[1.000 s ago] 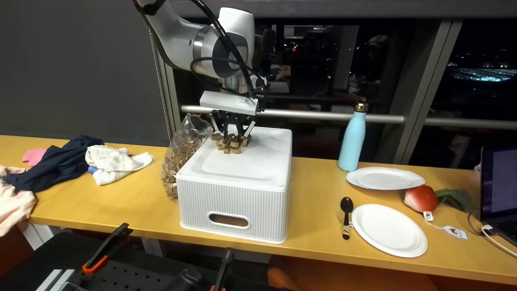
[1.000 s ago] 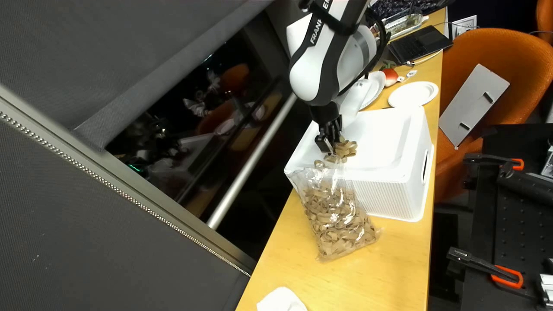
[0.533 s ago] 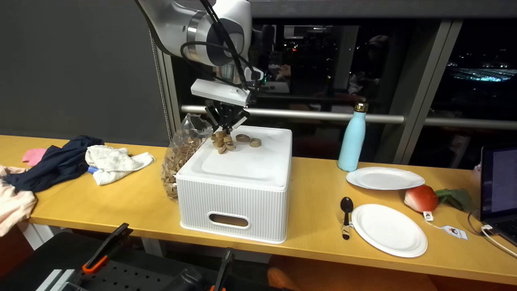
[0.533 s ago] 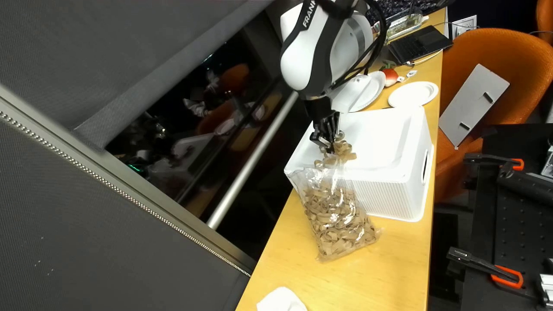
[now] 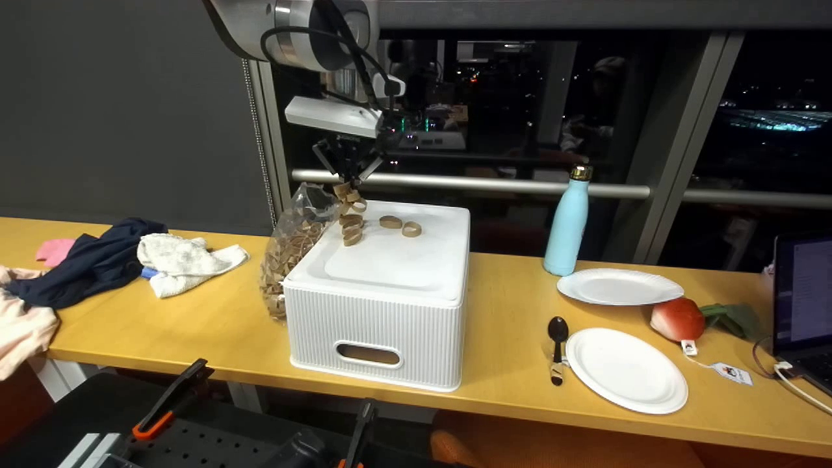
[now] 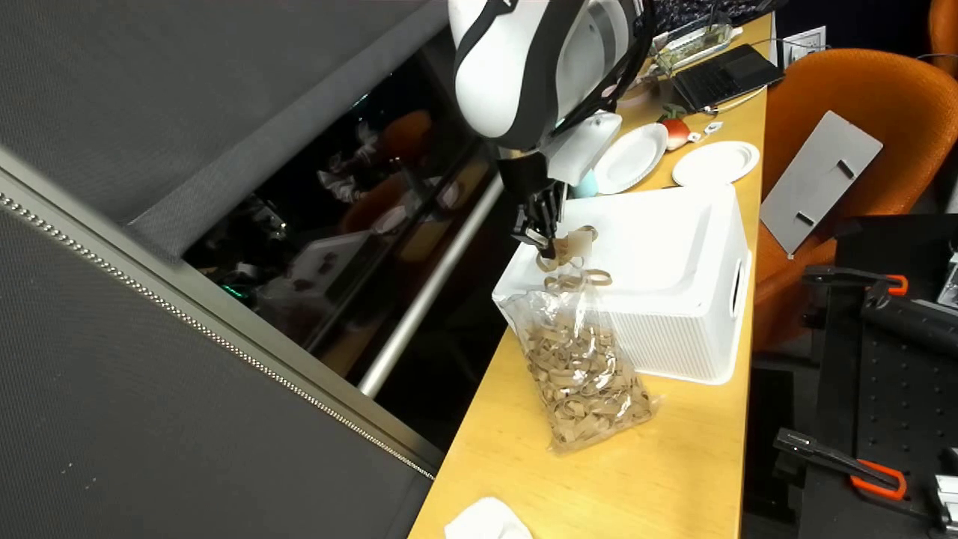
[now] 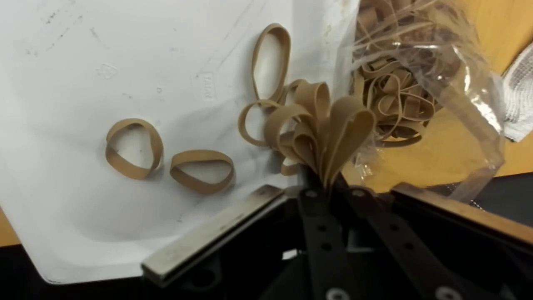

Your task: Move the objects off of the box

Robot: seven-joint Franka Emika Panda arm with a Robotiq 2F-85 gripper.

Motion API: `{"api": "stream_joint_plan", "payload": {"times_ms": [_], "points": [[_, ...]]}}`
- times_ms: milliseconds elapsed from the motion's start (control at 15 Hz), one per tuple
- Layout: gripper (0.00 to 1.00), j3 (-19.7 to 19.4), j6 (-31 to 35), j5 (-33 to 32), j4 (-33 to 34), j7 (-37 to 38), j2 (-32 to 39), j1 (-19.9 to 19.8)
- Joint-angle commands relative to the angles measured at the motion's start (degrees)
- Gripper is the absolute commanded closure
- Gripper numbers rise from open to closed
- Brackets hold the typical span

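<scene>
My gripper (image 7: pixel 327 179) is shut on a bunch of tan rubber bands (image 7: pixel 350 118), whose loops fan out beyond the fingertips. In an exterior view the gripper (image 5: pixel 350 182) hangs above the back left edge of the white box (image 5: pixel 390 270), the held bands (image 5: pixel 342 189) dangling below. Some loops overlap others on the lid, so which of the lower ones are held is hard to tell. Near that edge several bands (image 5: pixel 352 221) lie on the lid, one a long loop (image 7: pixel 285 58). Further right lie two separate bands (image 7: pixel 200 183), apart from the bunch.
A clear plastic bag (image 6: pixel 584 374) full of bands leans against the box's side, close under the gripper. Cloths (image 5: pixel 188 257) lie further along the table. Beyond the box stand a blue bottle (image 5: pixel 567 224), white plates (image 5: pixel 624 370), a dark spoon (image 5: pixel 558 344) and a toy radish (image 5: pixel 678 318).
The gripper has closed on part of the pile and risen up and to the left in an exterior view, lifting bands. Two bands stay behind on the lid, now separate.
</scene>
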Motion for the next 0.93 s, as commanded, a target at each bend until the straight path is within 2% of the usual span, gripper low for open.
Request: {"api": "stream_joint_plan", "payload": {"times_ms": [0,333,867], "points": [[0.98,-0.43,0.25,-2.58,0.74,0.90,-0.46,1.93],[0.98,-0.18,1.02,-6.44,1.65,1.62,0.12,4.33],[0.98,0.72,5.09,-4.80,1.25,-1.73,3.09,3.64]]}}
